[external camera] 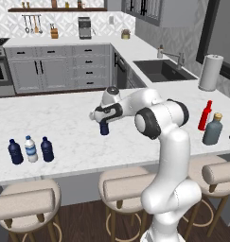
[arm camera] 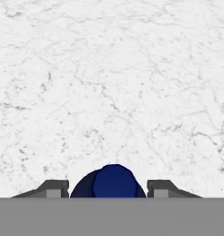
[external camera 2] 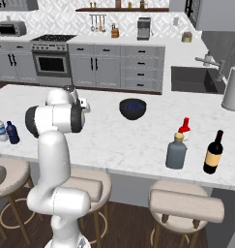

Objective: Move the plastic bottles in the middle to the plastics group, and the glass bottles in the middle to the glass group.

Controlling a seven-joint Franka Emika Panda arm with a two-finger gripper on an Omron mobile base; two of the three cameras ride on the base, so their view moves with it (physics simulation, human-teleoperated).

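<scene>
One navy plastic bottle (external camera: pixel 104 130) stands on the white marble counter (external camera: pixel 64 118) in the middle, and my gripper (external camera: pixel 104 124) comes down over it from above. The hand view looks down on its dark blue top (arm camera: pixel 113 179), with a fingertip (arm camera: pixel 53 189) pressed against each side; the gripper is shut on it. At the left stands the plastics group: two navy bottles (external camera: pixel 15 151) (external camera: pixel 47 149) flanking a clear white-capped bottle (external camera: pixel 30 149). At the right, the grey glass bottle (external camera: pixel 213 129) stands by the red bottle (external camera: pixel 205 115) and a dark bottle (external camera 2: pixel 213 152).
A dark bowl (external camera 2: pixel 133 108) sits mid-counter beyond the arm. A paper towel roll (external camera: pixel 210 72) and the sink (external camera: pixel 161 70) lie at the back right. Padded stools (external camera: pixel 26 203) line the counter's near edge.
</scene>
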